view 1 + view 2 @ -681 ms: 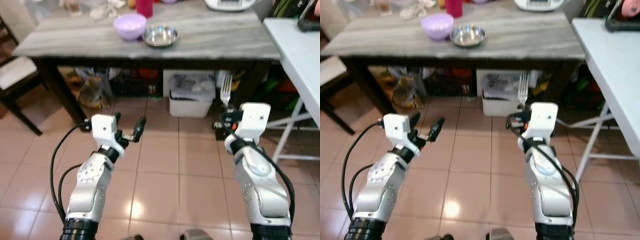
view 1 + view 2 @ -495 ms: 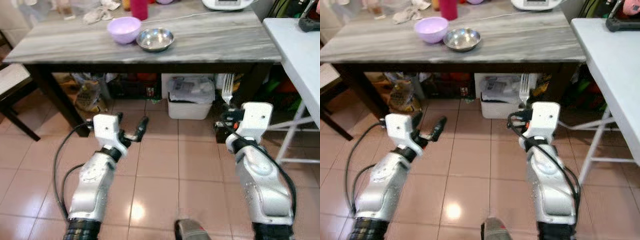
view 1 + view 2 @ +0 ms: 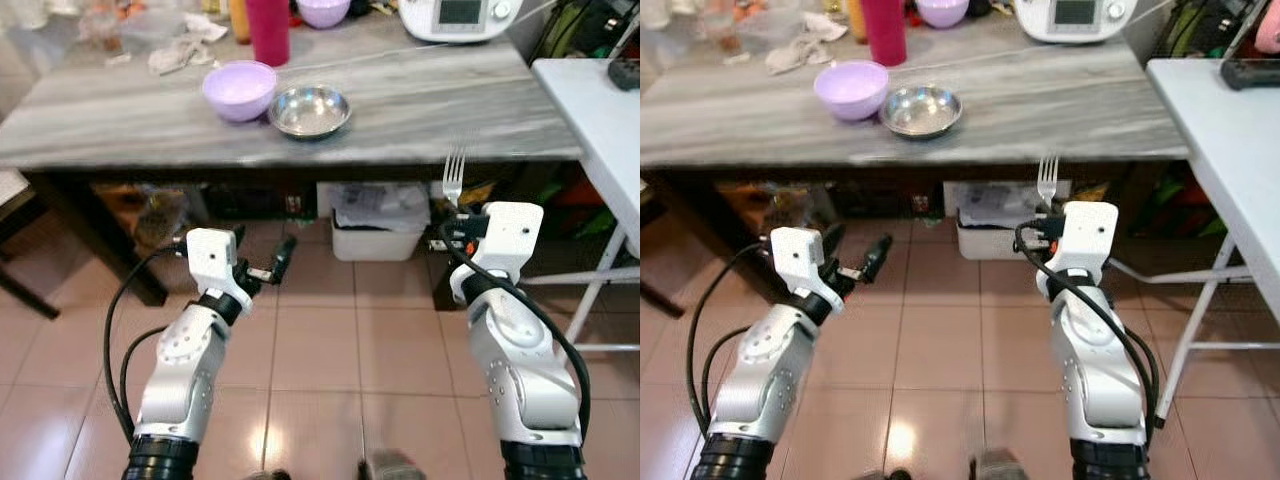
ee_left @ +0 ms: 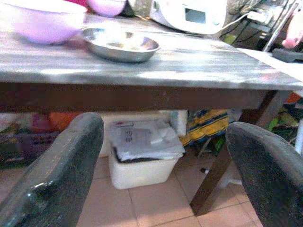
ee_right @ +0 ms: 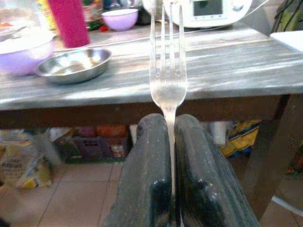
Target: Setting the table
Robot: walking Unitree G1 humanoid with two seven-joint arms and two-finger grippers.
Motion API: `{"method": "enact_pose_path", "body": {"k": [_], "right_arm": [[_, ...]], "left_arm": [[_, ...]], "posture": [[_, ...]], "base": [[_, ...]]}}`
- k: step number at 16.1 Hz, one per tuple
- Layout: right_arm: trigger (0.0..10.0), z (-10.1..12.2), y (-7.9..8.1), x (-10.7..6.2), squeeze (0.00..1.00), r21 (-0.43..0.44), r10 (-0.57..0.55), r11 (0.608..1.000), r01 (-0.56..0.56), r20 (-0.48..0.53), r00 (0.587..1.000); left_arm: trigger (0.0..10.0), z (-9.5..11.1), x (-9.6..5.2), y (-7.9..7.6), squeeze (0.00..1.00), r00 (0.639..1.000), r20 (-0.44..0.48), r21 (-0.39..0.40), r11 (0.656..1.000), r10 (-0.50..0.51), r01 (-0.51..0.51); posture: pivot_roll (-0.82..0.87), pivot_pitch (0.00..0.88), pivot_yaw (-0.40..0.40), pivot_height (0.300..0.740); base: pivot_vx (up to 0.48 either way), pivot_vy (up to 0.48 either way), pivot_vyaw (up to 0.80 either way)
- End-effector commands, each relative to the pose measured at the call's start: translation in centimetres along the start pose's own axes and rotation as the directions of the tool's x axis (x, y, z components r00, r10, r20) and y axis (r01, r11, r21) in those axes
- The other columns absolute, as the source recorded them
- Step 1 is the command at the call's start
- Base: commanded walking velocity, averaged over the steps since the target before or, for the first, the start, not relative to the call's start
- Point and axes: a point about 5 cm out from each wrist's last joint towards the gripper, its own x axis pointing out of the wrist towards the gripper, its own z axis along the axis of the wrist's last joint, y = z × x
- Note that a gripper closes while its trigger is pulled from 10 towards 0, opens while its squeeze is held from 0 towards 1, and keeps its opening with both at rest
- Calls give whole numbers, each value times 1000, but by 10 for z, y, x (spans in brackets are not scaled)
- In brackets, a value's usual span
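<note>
We stand short of table [image 3: 420, 100]. Right gripper [image 5: 169, 142] clenched on fork [image 5: 167, 71], tines up, below table edge. Left gripper [image 3: 262, 262] released, 2 fingers apart, empty. Risk: thin handle twists or slips in grip; tines strike table edge on raise near steel bowl [image 3: 309, 108].

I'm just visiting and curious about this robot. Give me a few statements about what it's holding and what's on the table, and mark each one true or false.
1. The right gripper is shut on a fork, tines up. True.
2. The left gripper holds a spoon. False: its fingers are open and hold nothing.
3. A steel bowl sits beside a purple bowl on the grey table. True.
4. The fork already lies on the table. False: it is in the right gripper, short of the table's edge.
</note>
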Motion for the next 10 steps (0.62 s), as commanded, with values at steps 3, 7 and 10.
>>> {"method": "enact_pose_path", "body": {"k": [3, 7, 10], "right_arm": [[10000, 4, -5, -1, 0, -10, -13, 1000, 13, 14, 1000], [10000, 3, -5, -1, 0, -9, -19, 1000, 19, 12, 1000], [10000, 3, -5, -2, 0, -10, -20, 1000, 20, 10, 1000]], "left_arm": [[10000, -2, 1, -6, 0, 1000, -5, -10, 1000, -24, 24], [10000, -4, 1, -10, 0, 999, -13, -16, 999, -39, 38], [10000, -4, 1, -10, 0, 999, -14, -14, 999, -41, 41]], "posture": [[-248, 160, 27, 740], [-251, 164, 29, 740], [-250, 166, 29, 740]], "base": [[453, 0, 0], [453, 0, 0], [454, 0, 0]]}}
